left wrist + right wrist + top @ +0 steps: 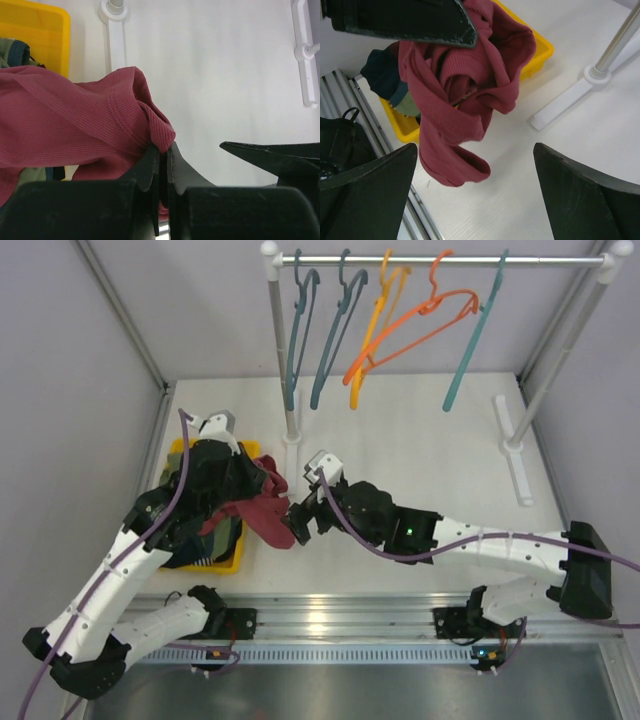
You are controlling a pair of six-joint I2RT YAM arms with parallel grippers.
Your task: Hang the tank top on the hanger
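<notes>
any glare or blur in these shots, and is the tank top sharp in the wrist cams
Top external: even, soft light with faint shadows, and a bright sheen on the aluminium rail. Left wrist: the tank top ribbing is sharp, the left gripper dark and featureless. Right wrist: the cloth is in focus, the right gripper near-black.

The tank top [75, 125] is a soft, matt cloth with a fine ribbed knit and a stitched band along its edge, while the yellow bin [45, 35] behind it is smooth plastic with a slight gloss. The tabletop [225, 75] is white and smooth with a dull sheen, the rail [440, 259] looks like satin metal, and the hanger [472, 345], seen small, seems to be thin smooth plastic. The jaws of the left gripper [163, 150] are matt black plastic, faintly scuffed at the edges.
</notes>
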